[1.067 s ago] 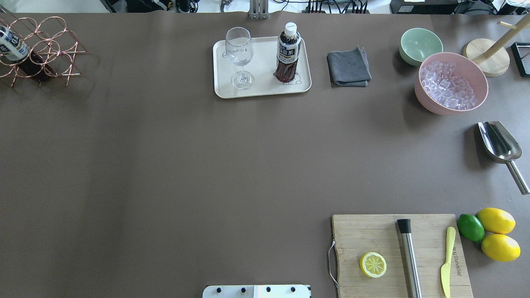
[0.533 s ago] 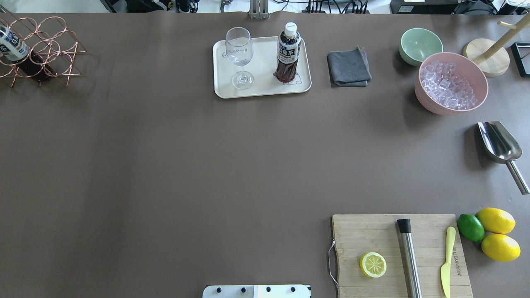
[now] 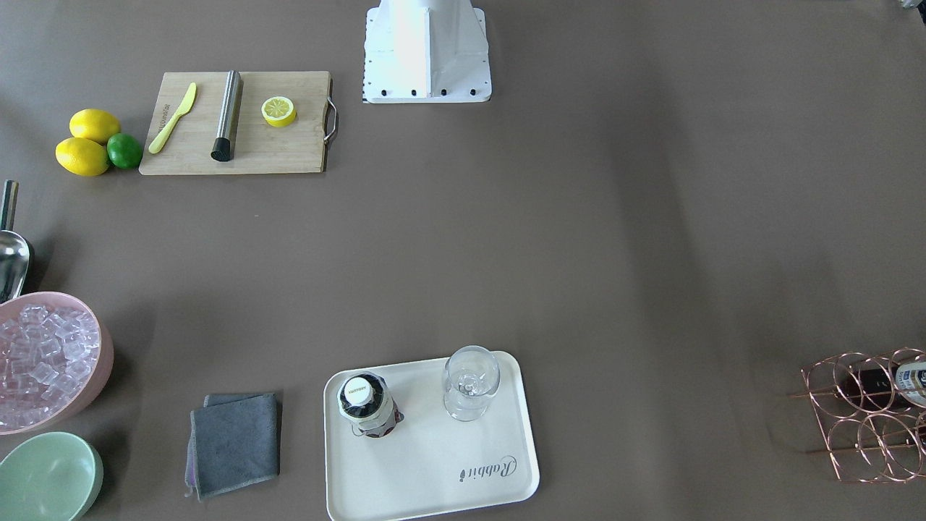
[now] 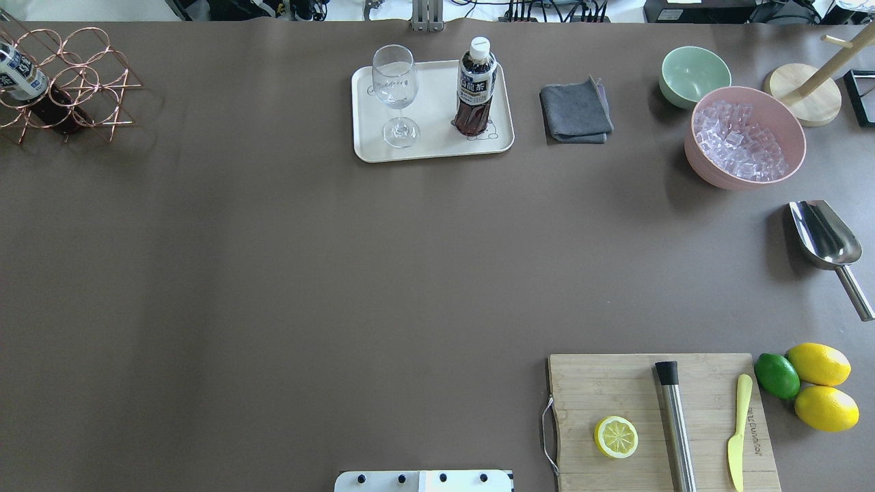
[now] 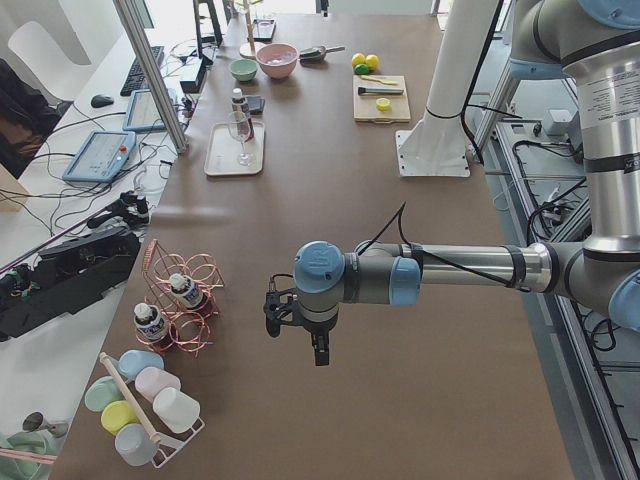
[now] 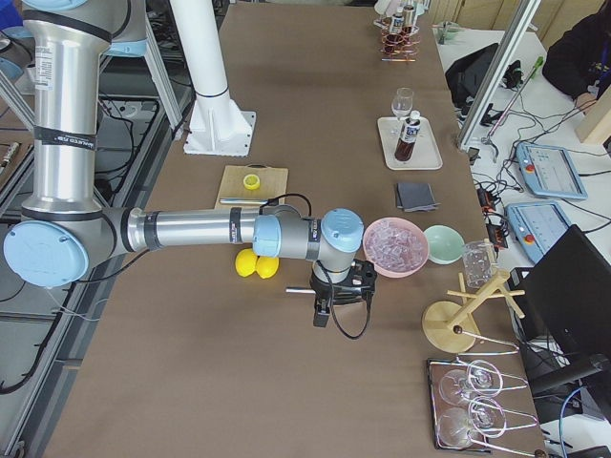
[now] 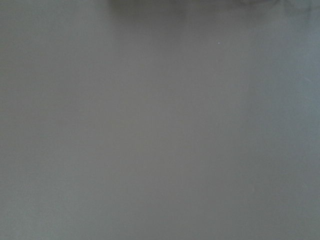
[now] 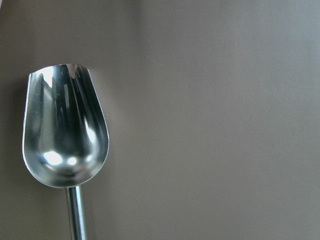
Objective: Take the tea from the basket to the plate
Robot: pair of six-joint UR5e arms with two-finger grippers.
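One tea bottle (image 4: 476, 85) stands upright on the cream plate (image 4: 434, 143) beside a stemmed glass (image 4: 395, 92); the front-facing view shows it too (image 3: 365, 405). The copper wire basket (image 4: 75, 78) at the far left holds another tea bottle (image 4: 20, 72); the exterior left view shows two bottles in it (image 5: 185, 292). My left gripper (image 5: 297, 325) hovers over bare table right of the basket. My right gripper (image 6: 336, 303) hovers near the pink bowl, above the metal scoop (image 8: 65, 125). Both show only in side views, so I cannot tell whether they are open or shut.
A grey cloth (image 4: 575, 113), a pale green bowl (image 4: 694, 75), a pink bowl of ice (image 4: 745, 137) and a wooden stand (image 4: 803, 92) lie at the back right. The scoop (image 4: 824, 236) is at the right edge. The cutting board (image 4: 615, 389) holds a half lemon, muddler and knife.
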